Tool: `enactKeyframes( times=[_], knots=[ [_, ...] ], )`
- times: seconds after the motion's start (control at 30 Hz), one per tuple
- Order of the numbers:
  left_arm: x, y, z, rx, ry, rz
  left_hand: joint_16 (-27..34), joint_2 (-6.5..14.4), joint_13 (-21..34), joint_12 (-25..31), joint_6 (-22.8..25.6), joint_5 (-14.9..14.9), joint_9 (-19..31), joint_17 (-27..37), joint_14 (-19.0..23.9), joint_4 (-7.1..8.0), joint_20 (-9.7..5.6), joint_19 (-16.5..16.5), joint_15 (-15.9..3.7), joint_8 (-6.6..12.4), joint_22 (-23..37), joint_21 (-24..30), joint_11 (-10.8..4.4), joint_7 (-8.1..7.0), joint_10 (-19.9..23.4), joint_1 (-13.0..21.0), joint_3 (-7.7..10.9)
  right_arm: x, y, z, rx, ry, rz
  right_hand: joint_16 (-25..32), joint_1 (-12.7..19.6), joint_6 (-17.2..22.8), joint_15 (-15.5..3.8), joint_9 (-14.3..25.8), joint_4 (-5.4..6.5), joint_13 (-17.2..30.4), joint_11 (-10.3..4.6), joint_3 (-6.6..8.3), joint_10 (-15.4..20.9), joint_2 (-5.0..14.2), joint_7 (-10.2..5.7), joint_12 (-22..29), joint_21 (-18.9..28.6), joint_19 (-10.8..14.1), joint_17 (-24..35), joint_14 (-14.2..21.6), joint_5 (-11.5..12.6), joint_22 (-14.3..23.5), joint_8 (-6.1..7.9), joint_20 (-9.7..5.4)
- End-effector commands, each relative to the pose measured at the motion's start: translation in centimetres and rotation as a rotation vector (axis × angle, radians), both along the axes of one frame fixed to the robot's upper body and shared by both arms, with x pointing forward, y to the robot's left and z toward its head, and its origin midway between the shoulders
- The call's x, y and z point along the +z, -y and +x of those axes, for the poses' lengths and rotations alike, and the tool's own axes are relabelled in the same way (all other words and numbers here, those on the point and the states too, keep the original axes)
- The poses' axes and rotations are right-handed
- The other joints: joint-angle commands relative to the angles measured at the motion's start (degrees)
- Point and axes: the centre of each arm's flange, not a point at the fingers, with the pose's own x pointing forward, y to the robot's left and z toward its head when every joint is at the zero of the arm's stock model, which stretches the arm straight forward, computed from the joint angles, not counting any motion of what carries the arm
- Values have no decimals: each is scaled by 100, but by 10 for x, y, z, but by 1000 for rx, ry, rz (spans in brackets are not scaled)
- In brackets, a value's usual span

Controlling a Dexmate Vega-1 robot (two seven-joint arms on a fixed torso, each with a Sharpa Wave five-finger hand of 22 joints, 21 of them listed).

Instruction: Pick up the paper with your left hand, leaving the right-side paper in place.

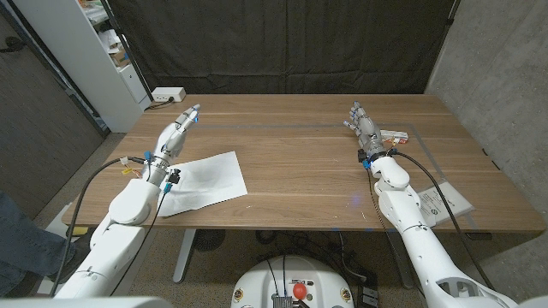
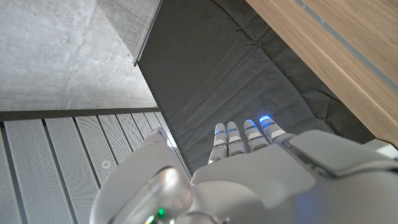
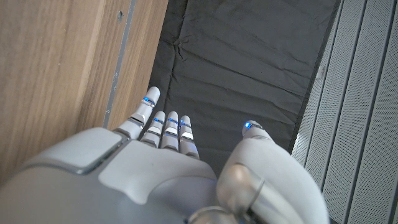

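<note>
Right-side paper (image 1: pixel 445 204) lies well apart from left paper (image 1: pixel 205 181).

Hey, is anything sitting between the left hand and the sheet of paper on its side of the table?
Nothing visible does. The left hand is open and extends toward the table's far edge, while the paper lies flat beside its forearm, nearer the front edge. Only bare wooden table shows just to the right of the sheet.

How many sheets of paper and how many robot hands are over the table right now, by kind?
Paper sheets: 2, left paper and right-side paper
Robot hands: 2, left hand and right hand, both holding nothing
Total: 4
</note>
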Motion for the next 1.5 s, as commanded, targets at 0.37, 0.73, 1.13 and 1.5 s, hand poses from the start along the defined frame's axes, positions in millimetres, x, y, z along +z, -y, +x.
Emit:
enactKeyframes(
  times=[0.37, 0.73, 1.13, 1.5],
  knots=[
    [-4, -10, -15, 118, 63, 62, 21, 28, 9, 64, 115, -2, 29, 13, 88, -57, 31, -83, -20, 53, 33, -55, -24, -35, 118, 75, 20, 3, -6, 6, 10, 12, 8, -15, -3, 38, 16, 11, -33, 28, 8, -5, 23, 69, -26, -49, -50, 67, 9, 70, 25, 20, 2, -3],
    [-8, -10, -23, 183, 94, 112, 21, 43, 11, 64, 204, 0, 31, 11, 135, -97, 35, -67, -41, 68, 33, -94, -61, -53, 161, 110, 32, 1, -4, 9, 9, 8, 13, -26, -17, 50, 2, 9, -37, 29, -3, -19, 32, 64, -34, -62, -91, 83, 4, 81, 26, 21, 4, -2],
    [-8, -18, -41, 229, 114, 142, 17, 54, 12, 64, 276, 3, 32, 10, 164, -130, 40, -53, -52, 77, 34, -128, -68, -55, 198, 136, 41, -1, -5, 9, 17, 4, 19, -38, -29, 81, 5, 8, -40, 31, -3, -29, 57, 68, -40, -69, -135, 101, -1, 91, 29, 22, 12, -1],
    [-9, -23, -51, 251, 139, 159, 21, 66, 13, 68, 329, 7, 33, 10, 221, -164, 14, -72, -88, 74, 35, -180, -104, -78, 252, 160, 49, 0, -5, 6, 24, 14, 9, -49, -36, 87, 5, 7, -45, 32, -2, -35, 75, 73, -42, -74, -171, 111, -5, 99, 32, 22, 11, -8]
  ],
)
